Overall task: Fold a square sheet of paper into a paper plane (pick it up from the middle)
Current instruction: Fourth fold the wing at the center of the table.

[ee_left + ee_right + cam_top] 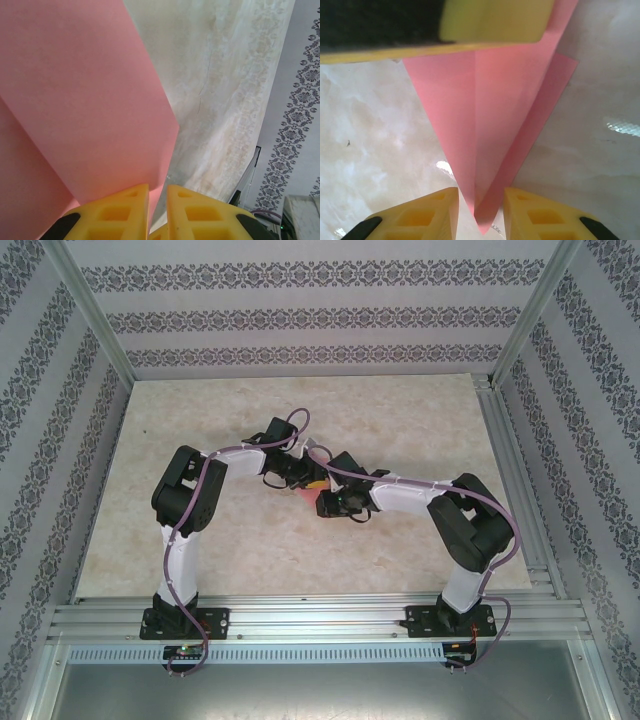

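While the paper plane sat over the middle of the table, the left gripper was slightly open at its wide end, and the right gripper, jaws slightly apart, flanked the tip, hold unclear.

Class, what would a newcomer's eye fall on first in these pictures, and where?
The pink paper, folded to a sharp point, with its tip between the yellow fingers of the right gripper. In the overhead view it is over the middle of the table, where the left gripper is slightly open at its edge.
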`<control>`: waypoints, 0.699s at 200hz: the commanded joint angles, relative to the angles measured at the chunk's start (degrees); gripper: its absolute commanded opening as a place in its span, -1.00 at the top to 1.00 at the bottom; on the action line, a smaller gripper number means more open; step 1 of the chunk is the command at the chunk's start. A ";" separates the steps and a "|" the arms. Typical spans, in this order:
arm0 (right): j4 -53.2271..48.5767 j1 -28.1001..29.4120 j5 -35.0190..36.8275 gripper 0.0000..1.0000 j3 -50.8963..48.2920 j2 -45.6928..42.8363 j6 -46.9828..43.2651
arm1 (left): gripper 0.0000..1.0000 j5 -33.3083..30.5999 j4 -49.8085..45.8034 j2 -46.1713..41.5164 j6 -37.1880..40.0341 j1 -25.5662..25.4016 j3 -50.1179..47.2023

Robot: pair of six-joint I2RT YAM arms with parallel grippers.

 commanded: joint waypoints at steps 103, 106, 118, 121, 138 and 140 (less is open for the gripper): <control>-3.58 2.54 7.02 0.51 3.61 1.53 -1.46 | 0.63 1.00 1.94 1.35 -0.40 -0.49 1.78; -3.58 2.57 6.97 0.51 3.62 1.60 -1.46 | 0.63 1.03 1.84 1.34 -0.42 -0.51 1.82; -3.21 2.62 6.88 0.50 3.44 1.93 -1.28 | 0.63 0.99 1.83 1.39 -0.28 -0.50 1.78; -3.00 2.61 6.99 0.50 3.37 1.93 -1.19 | 0.63 0.98 1.80 1.35 -0.29 -0.46 1.78; -2.10 2.48 6.86 0.50 2.75 1.92 -0.83 | 0.63 1.03 1.67 1.38 -0.24 -0.53 1.73; -2.15 2.47 6.77 0.49 2.83 1.97 -0.87 | 0.63 0.99 1.61 1.37 -0.18 -0.48 1.77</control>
